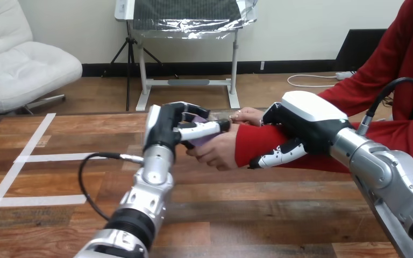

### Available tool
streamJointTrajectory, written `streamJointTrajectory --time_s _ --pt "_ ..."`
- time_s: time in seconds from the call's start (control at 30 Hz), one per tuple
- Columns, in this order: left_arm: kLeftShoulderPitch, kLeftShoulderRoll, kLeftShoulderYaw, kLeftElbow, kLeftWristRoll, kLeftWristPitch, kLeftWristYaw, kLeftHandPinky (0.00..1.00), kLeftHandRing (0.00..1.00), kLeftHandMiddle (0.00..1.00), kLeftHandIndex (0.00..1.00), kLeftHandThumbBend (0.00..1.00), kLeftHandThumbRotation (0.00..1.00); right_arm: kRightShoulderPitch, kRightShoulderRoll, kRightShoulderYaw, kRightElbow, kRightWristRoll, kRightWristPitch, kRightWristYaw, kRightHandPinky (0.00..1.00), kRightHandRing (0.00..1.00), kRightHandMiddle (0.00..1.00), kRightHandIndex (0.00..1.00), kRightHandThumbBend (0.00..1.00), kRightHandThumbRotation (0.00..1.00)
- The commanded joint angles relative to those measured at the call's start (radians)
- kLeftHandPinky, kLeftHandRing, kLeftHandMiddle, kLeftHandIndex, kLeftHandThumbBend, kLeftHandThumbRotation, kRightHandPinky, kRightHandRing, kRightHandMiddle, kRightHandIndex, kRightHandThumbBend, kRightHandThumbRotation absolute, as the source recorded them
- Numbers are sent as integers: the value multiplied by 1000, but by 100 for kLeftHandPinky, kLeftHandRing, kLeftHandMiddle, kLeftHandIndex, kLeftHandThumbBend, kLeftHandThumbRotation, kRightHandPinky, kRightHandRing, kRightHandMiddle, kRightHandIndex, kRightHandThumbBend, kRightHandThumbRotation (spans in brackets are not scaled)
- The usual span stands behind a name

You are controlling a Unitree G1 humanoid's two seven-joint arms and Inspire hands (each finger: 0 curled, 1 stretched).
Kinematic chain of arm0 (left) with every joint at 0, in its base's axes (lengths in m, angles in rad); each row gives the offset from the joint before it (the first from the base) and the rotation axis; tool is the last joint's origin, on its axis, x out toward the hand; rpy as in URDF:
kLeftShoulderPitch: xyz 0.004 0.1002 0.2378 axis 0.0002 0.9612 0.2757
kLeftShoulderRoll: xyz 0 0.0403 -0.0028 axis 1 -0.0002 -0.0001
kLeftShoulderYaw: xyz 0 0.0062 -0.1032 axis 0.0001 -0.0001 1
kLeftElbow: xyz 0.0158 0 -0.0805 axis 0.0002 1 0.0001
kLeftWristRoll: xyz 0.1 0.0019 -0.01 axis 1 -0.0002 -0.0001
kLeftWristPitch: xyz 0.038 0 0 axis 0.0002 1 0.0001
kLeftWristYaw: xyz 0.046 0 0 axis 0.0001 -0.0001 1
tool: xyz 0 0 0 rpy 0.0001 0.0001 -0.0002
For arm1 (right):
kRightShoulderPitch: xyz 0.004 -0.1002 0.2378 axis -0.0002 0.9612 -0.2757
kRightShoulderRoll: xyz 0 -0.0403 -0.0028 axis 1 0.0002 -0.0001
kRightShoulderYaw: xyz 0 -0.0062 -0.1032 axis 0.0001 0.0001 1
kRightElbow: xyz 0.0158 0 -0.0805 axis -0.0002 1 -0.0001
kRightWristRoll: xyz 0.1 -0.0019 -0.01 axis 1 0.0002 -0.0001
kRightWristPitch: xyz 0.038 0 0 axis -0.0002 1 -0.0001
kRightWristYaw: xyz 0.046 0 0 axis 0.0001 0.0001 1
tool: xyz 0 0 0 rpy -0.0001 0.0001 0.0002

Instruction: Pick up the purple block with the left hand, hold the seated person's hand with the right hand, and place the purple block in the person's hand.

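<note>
The purple block (205, 141) sits in my left hand (173, 127), whose fingers and thumb are curled round it at the middle of the table. The block is mostly hidden by them. The person's hand (219, 152) lies just right of the block, open towards it and touching it from below. My right hand (301, 121) lies over the person's red-sleeved wrist (247, 141), with its fingers (277, 156) curled under the sleeve right behind the cuff.
The wooden table (247, 215) has white tape lines (29, 145) across its left part. The person's red-sleeved arm (387, 134) comes in from the right side and crosses the far right of the table.
</note>
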Motion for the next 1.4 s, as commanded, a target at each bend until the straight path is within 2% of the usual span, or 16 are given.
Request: streamJointTrajectory --time_s 0.0,0.2,0.3,0.57,1.37 --pt "-125 -10 -30 8 36 -13 34 42 43 45 44 74 0 -55 40 -9 -66 12 -56 -36 23 28 34 35 73 40" --pt "-130 -28 -19 13 13 -29 29 42 43 45 44 74 0 -52 45 -11 -69 14 -57 -37 24 29 34 36 74 41" --pt "-138 -52 -11 16 -1 -21 33 41 43 45 44 73 0 -48 50 -13 -70 20 -48 -32 25 30 36 37 74 41" --pt "-142 -70 -14 17 -8 -14 35 42 43 45 44 72 0 -43 52 -16 -71 28 -48 -32 26 31 37 38 74 41" --pt "-138 -79 -20 27 -12 -30 26 41 43 46 45 71 0 -35 40 -18 -70 31 -42 -25 26 30 36 37 73 41"
